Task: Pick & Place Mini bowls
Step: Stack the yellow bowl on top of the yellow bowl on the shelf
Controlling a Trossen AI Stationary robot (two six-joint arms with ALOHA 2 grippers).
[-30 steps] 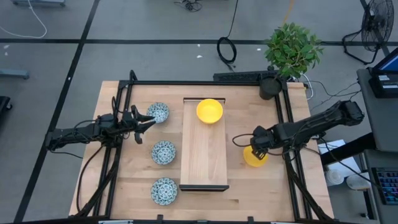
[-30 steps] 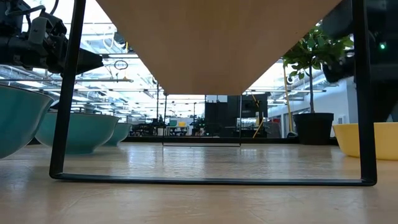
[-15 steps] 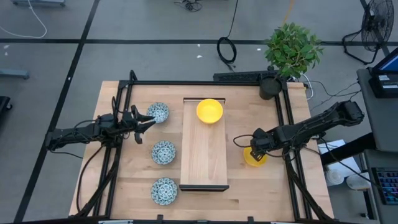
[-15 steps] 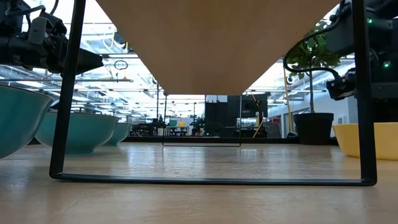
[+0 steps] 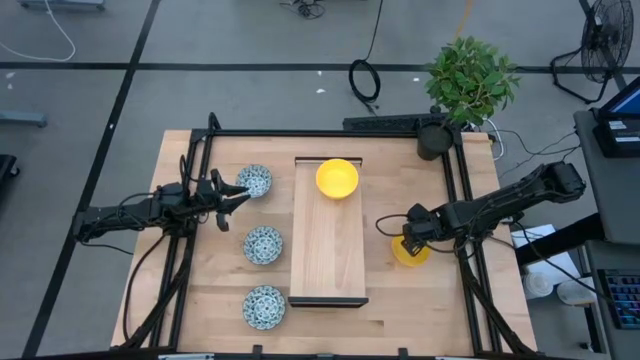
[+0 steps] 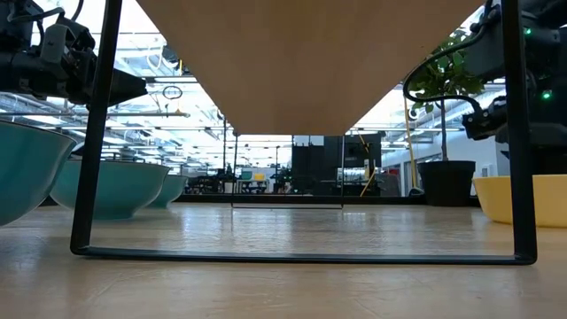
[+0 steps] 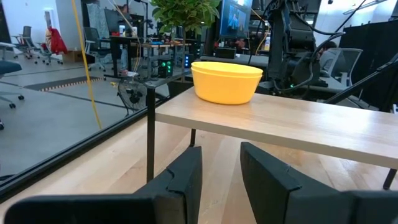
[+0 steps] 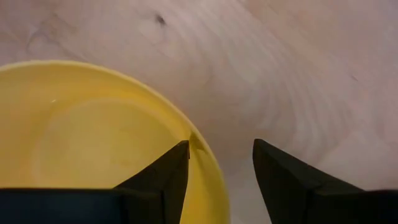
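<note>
Three patterned mini bowls stand in a row on the table, left of the raised wooden tray. Two nested yellow mini bowls sit on the tray's far end and also show in the left wrist view. Another yellow bowl stands on the table, right of the tray. My left gripper hovers open beside the farthest patterned bowl. My right gripper is open, low over the right yellow bowl's rim. My right gripper comes down from above with one finger over the inside of the yellow bowl and the other outside its rim. Whether either finger touches the rim, I cannot tell. The bowl stands upright on the table.
The tray stands on thin black legs, with open space beneath it. Black frame rails run along the table's sides. A potted plant stands at the far right corner. Bare wood lies near the table's front edge.
My right gripper has come down toward the yellow bowl on the table's right side. The bowls and the left arm have stayed where they were.
</note>
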